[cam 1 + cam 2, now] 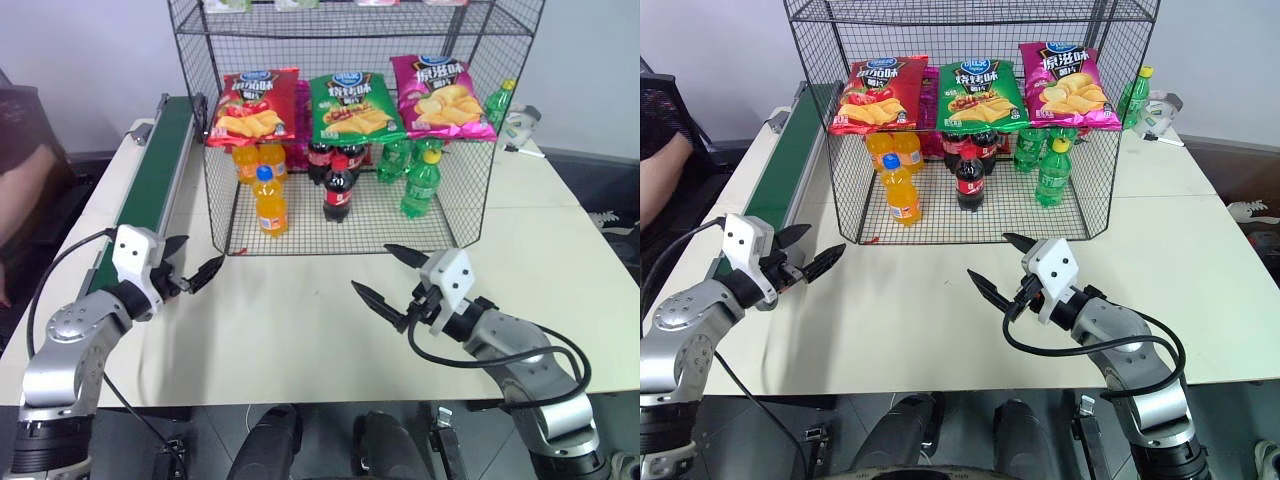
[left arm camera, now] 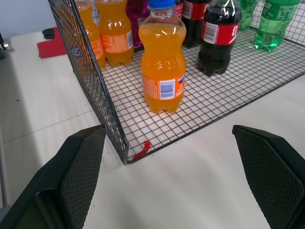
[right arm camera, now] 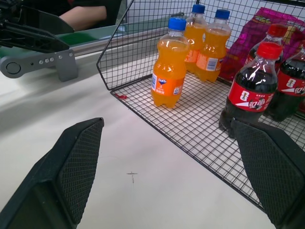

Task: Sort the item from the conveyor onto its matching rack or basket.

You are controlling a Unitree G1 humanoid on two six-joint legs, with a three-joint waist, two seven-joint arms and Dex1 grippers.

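Orange soda bottle (image 1: 270, 203) stands on the rack's (image 1: 455, 215) grid floor near its front left corner; I see both fingers spread and empty, belt (image 1: 150, 170) bare, so sorting looks finished.

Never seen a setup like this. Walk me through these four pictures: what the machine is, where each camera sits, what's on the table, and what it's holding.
This is a humanoid robot with two arms, each ending in a two-fingered black gripper. Two pictures come from cameras in its head, looking down over a white table. The other two come from cameras on its wrists, looking out between the fingers.

On the table stands a black wire rack holding chip bags, orange soda, cola and green bottles. One orange soda bottle stands at the front of its grid floor. A green conveyor runs along the table's left side.

The left gripper and right gripper are both open, holding nothing.
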